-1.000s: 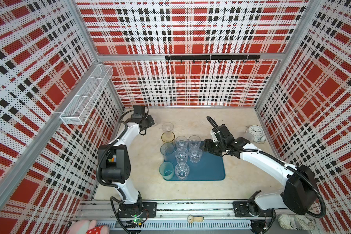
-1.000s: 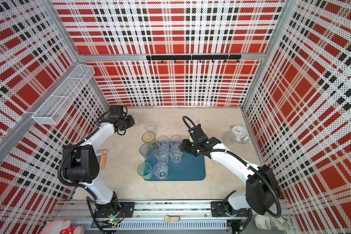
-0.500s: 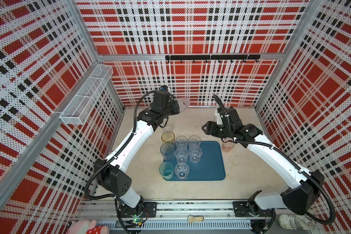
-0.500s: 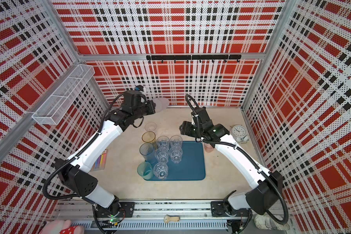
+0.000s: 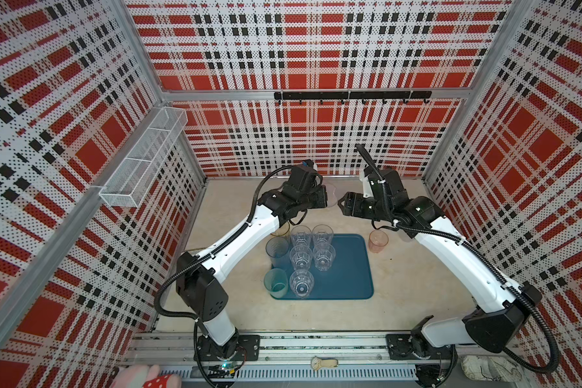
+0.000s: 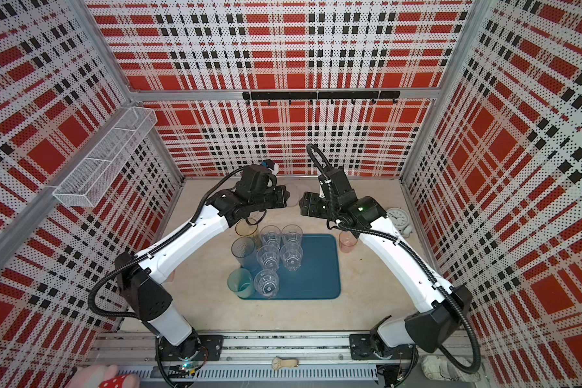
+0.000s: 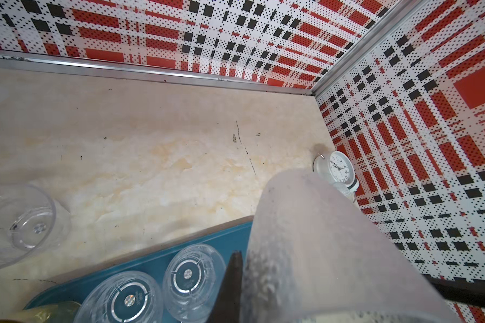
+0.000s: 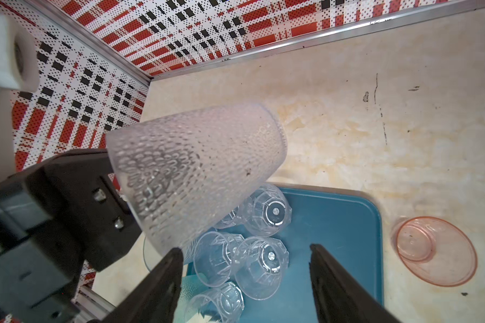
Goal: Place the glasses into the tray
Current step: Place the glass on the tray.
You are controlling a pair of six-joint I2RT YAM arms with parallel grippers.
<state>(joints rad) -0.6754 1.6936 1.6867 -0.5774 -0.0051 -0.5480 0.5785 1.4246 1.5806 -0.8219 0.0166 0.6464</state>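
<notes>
A: Since the dimpled glass [image 8: 196, 173] hangs in mid-air over the back of the worktop [image 8: 347, 125], clamped at its rim end by the left fingers [image 7: 231, 282], where do we take it?

B: Its base end points twd the right fingers [image 8: 163, 282]. Those stand wide apart w/ nothing btwn them. The long axis runs roughly arm to arm, so we'd judge a handover, the right closing across the body.

A: In the right wrist view it sits off to one side of their gap, not centred. We'd line up first.

B: Agreed. Both top views give only a faint smear btwn the arms, so we can't read tilt there. They do show the tray [image 5: 350, 268], its right part bare. Clear faceted glasses [image 5: 301, 257] fill the left.
</notes>
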